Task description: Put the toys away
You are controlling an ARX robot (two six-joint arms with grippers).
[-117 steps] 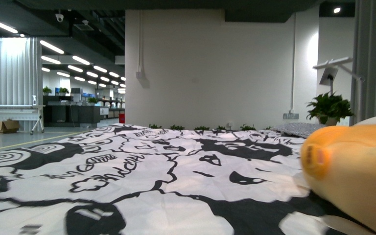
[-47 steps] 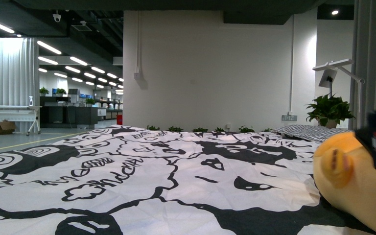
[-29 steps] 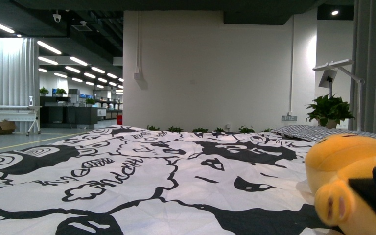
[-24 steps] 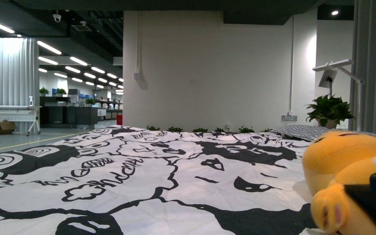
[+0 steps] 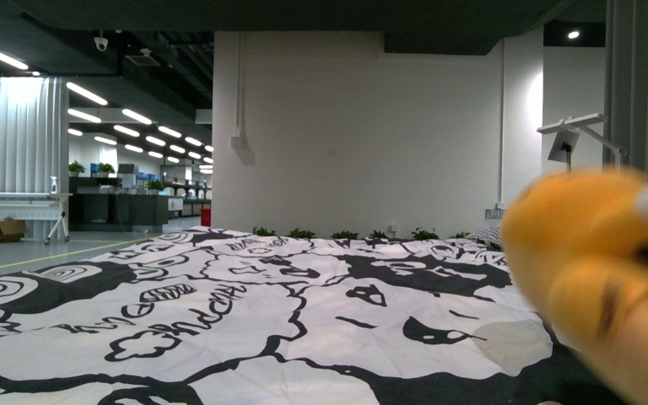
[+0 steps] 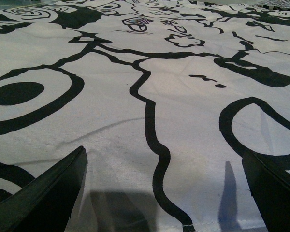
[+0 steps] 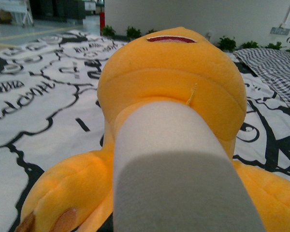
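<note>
Plush (image 5: 591, 261), orange and blurred, fills the front view at 3 to 4 o'clock, above the black-and-white sheet (image 5: 245, 312). It fills the right wrist view too, cream part nearest. Right claw's state cannot be told. Left claw (image 6: 163, 152) gapes wide, empty, over the sheet.

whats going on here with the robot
A robot is putting away an orange plush toy from a black-and-white patterned sheet. The toy fills the right wrist view and blurs in the front view, so the right arm probably has it, though its fingers are hidden. The left gripper hangs open and empty over the sheet.
</note>
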